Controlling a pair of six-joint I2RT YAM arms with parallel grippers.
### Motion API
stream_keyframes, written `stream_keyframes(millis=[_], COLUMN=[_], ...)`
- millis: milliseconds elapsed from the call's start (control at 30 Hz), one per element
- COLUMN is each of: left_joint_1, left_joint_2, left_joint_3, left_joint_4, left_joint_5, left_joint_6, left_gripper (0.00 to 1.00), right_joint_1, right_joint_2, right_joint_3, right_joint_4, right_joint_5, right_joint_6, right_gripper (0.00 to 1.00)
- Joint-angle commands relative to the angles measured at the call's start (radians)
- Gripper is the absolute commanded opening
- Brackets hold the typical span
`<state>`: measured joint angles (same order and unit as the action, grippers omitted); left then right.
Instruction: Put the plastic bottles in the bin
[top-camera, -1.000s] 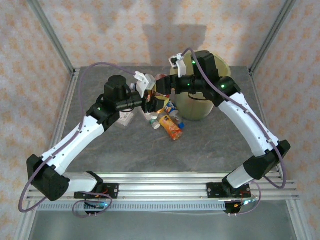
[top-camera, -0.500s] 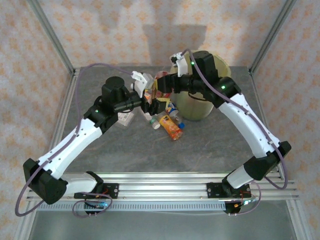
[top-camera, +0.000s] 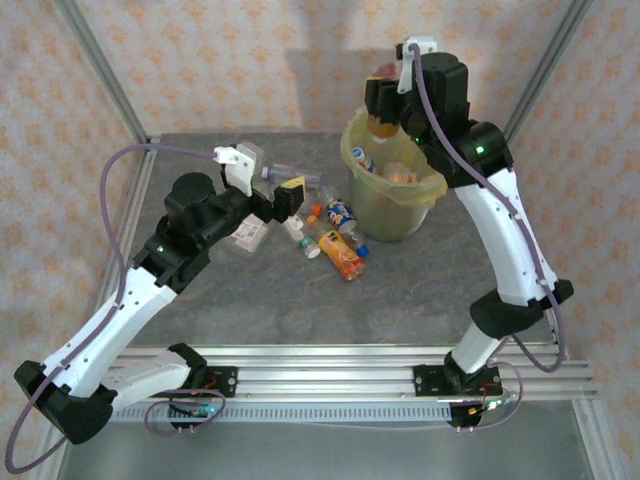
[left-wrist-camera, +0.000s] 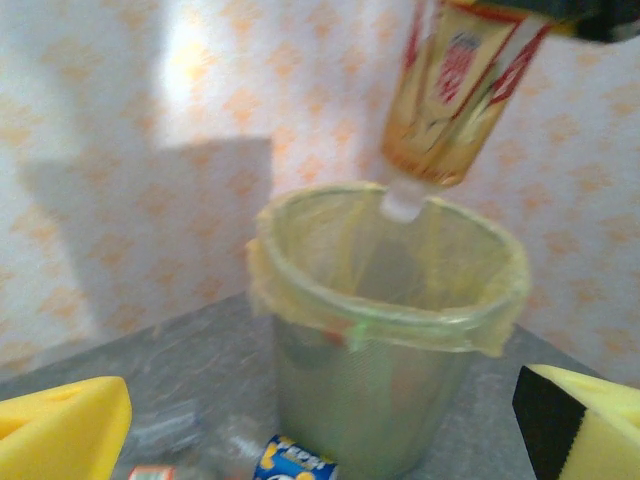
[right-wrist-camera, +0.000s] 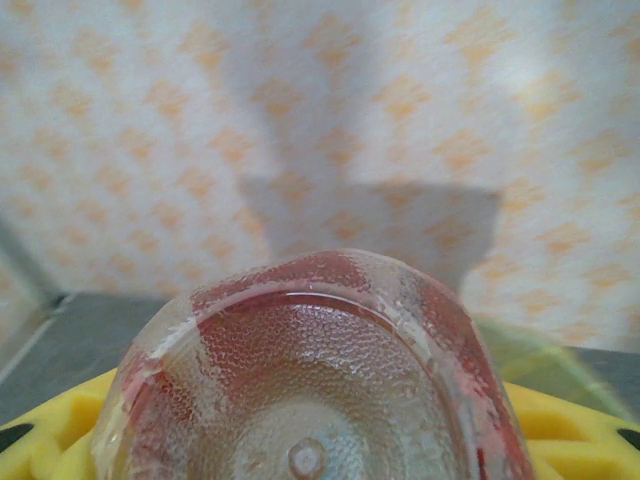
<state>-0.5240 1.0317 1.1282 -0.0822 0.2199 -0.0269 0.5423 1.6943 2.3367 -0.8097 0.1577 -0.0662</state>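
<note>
Grey, stone-mottled tabletop (top-camera: 420, 290) and orange-flowered wallpaper (top-camera: 250, 60) surround your arms. Your right gripper (top-camera: 385, 100) pinches a clear, creased bottle (left-wrist-camera: 455, 100) with a red-and-orange label. Its white cap points down, just above the mouth of the tapered bin (top-camera: 395, 220) with its crinkled yellow-green liner. That arm's wrist view adds the bottle's dimpled, red-tinted base between yellow pads (right-wrist-camera: 560, 420). Your left gripper (top-camera: 280, 188) is spread wide and empty, near the loose bottles (top-camera: 340, 250) lying left of the bin.

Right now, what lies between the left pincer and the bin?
In the top view, a few loose bottles lie on the table between the left pincer and the bin.
</note>
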Motion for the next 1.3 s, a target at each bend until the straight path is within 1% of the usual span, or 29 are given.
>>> stream_keyframes(millis=[0, 100, 267, 533, 633, 867, 1000, 1267], left_joint_1=[-0.003, -0.003, -0.002, 0.000, 0.002, 0.008, 0.012, 0.018], left_joint_2=[0.000, 0.014, 0.019, 0.025, 0.025, 0.032, 0.035, 0.036], left_joint_3=[-0.003, -0.001, 0.000, -0.002, -0.006, -0.011, -0.014, -0.016], left_joint_4=[-0.065, -0.093, -0.106, -0.131, -0.131, -0.142, -0.150, -0.159], left_joint_5=[-0.243, -0.334, -0.363, -0.396, -0.398, -0.396, -0.396, -0.394], left_joint_6=[-0.045, -0.059, -0.065, -0.074, -0.077, -0.081, -0.080, -0.082], left_gripper=[1.00, 1.00, 1.00, 1.00, 1.00, 1.00, 1.00, 1.00], right_joint_1=[-0.026, -0.045, -0.080, -0.135, -0.140, -0.143, -0.161, -0.186], right_joint_2=[0.083, 0.162, 0.272, 0.359, 0.374, 0.379, 0.399, 0.402], right_joint_3=[0.094, 0.170, 0.261, 0.258, 0.231, 0.081, 0.056, -0.036], right_joint_4=[-0.049, -0.078, -0.141, -0.187, -0.186, -0.080, -0.083, -0.076], right_joint_5=[0.195, 0.265, 0.317, 0.329, 0.334, 0.380, 0.367, 0.345], right_joint_6=[-0.056, -0.076, -0.070, -0.015, -0.004, -0.025, 0.006, 0.051], right_gripper=[0.35, 0.37, 0.37, 0.37, 0.36, 0.37, 0.37, 0.44])
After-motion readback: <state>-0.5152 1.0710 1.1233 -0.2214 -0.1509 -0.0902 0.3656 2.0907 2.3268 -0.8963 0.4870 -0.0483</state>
